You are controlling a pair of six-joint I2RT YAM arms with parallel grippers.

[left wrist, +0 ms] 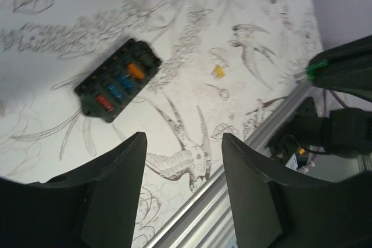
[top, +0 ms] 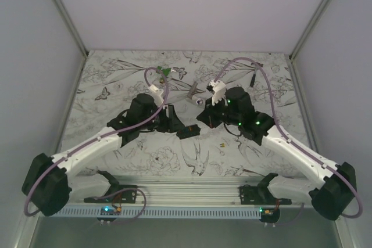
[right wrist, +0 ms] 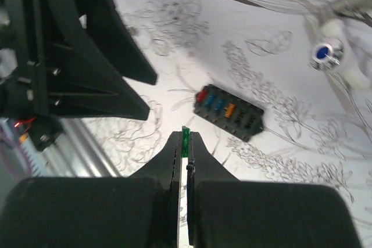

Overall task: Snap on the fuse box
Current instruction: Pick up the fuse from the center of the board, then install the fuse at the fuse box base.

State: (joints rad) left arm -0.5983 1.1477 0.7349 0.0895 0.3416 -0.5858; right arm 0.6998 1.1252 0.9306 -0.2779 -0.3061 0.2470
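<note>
Fuse box (left wrist: 119,79) lies flat mid-counter between the two arms, nothing touching it. Left fingers (left wrist: 125,161) are apart and empty, hovering close to it. Right fingers (right wrist: 203,164) are together, clamped on a thin green piece (right wrist: 185,136). A yellow bit (left wrist: 218,72) lies loose near the box. Counter (left wrist: 52,10) is white with a bird-and-flower line print. Aluminium rail (top: 192,193) runs along the near edge. Walls (top: 186,4) are plain and pale.
</note>
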